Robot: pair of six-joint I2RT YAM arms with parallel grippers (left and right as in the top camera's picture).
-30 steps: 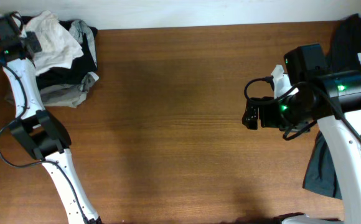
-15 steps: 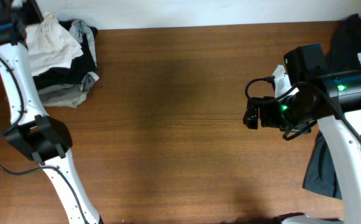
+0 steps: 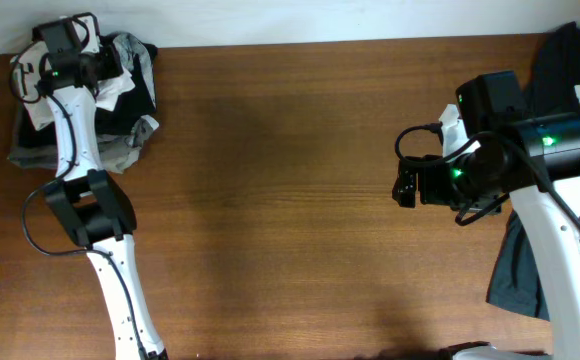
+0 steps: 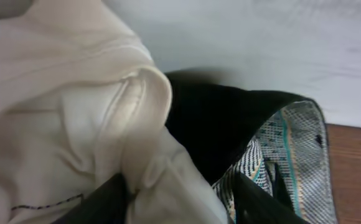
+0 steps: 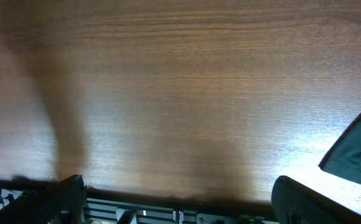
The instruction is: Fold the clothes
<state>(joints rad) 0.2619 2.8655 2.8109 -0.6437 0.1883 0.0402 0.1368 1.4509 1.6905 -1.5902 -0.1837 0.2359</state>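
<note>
Shows left gripper (image 4: 180,200) part-open astride a T-shirt (image 4: 56,124) fold, upper left of frame, unclamped; right gripper (image 5: 177,202) wide open, empty, well apart.

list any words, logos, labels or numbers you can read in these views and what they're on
"N": white print on the dark garment at the table's right edge, overhead view; cut off by the frame, so the rest cannot be read.
Thin dark marks on the white T-shirt, left wrist view: too small and blurred to read as text.
Nothing else legible in any view.
</note>
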